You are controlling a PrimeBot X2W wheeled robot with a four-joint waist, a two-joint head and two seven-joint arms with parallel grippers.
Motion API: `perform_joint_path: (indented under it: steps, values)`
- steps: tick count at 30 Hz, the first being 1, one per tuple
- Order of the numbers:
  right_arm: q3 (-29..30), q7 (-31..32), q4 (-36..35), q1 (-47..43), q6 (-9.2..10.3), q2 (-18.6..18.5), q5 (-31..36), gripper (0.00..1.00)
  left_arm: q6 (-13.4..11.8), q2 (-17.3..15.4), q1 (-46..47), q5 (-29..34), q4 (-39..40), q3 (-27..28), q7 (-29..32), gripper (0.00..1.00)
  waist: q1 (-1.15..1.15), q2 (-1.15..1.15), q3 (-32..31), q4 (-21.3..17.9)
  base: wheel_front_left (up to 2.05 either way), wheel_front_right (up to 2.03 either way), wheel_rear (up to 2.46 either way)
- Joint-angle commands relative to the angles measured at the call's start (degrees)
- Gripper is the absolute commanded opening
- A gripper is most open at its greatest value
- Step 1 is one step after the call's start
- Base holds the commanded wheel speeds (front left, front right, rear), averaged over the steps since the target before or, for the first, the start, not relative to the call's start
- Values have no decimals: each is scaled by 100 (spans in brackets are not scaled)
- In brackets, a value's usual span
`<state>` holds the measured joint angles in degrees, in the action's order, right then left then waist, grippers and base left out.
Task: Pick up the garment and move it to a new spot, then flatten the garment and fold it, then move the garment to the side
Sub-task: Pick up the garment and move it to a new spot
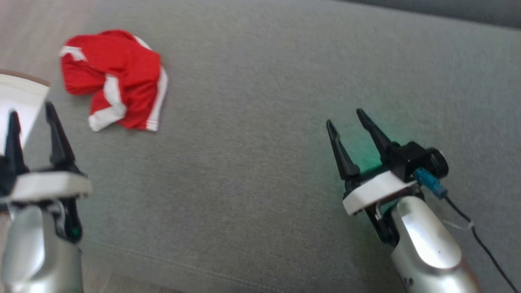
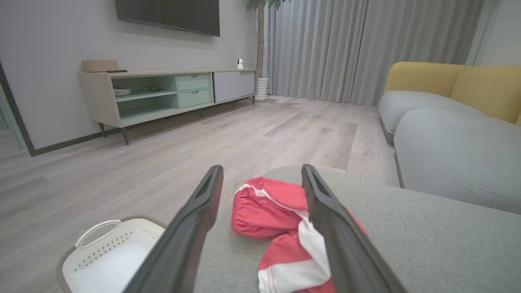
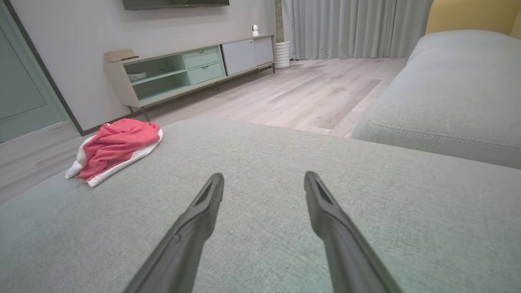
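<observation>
The garment (image 1: 118,79) is red with white stripes and lies crumpled near the far left corner of a grey cushion (image 1: 264,122). My left gripper (image 1: 31,114) hovers open at the lower left, short of the cloth and slightly left of it. In the left wrist view the garment (image 2: 281,219) lies just beyond the spread gripper (image 2: 262,173). My right gripper (image 1: 344,118) is open over bare cushion at the right, far from the cloth. From the right wrist the garment (image 3: 116,150) shows at the far left, well away from the gripper (image 3: 263,177).
A white perforated basket (image 2: 101,256) stands on the wooden floor beside the cushion's left edge, its rim (image 1: 20,93) at my left gripper. A grey and yellow sofa (image 2: 456,134) lies beyond. A TV cabinet (image 2: 163,91) lines the wall.
</observation>
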<state>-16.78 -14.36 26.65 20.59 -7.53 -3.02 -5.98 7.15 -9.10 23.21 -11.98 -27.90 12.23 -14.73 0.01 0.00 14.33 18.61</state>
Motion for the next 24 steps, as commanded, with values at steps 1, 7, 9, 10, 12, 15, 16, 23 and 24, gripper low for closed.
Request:
perform_joint_path:
  steps: [1, 7, 9, 10, 12, 15, 16, 23, 24]
  values:
    - [-137, -63, -211, 166, 4, 14, 27, 100, 22, -257, 216, -31, 125, 120, -27, 100, -1, 0, 273, -240, 0, 0, 0]
    - [-44, -63, -441, 287, 4, -6, 130, 100, 32, -874, 1064, -868, -569, -740, -27, 100, -1, 0, 730, -552, 0, 0, 0]
    - [-17, -63, -496, 308, 4, -24, 165, 100, 32, -1068, 1279, -1239, -871, -1047, 34, 100, -1, 0, 853, -648, 0, 0, 0]
    - [-1, -63, -521, 320, 4, -32, 173, 100, 32, -1150, 1379, -1446, -1011, -1186, 118, 100, -1, 0, 910, -694, 0, 0, 0]
    - [3, -63, -559, 351, 4, -48, 190, 100, 33, -1307, 1536, -1830, -1272, -1469, 370, 100, -1, 0, 998, -783, 0, 0, 0]
    - [-3, -63, -601, 412, 4, -52, 191, 100, 33, -1496, 1679, -2361, -1684, -1759, 817, 100, -1, 0, 1094, -925, 0, 0, 0]
    - [4, -63, -610, 430, 4, -52, 188, 100, 33, -1522, 1704, -2532, -1822, -1837, 1002, 100, -1, 0, 1108, -964, 0, 0, 0]
    - [61, -63, -616, 490, 4, -30, 128, 100, 33, -1763, 1811, -3169, -2237, -2541, 1557, 0, -1, 0, 1035, -1161, 0, 0, 0]
    - [68, -63, -605, 480, 4, -25, 111, 100, 33, -1805, 1825, -3198, -2213, -2631, 1510, 0, -1, 0, 995, -1175, 0, 0, 0]
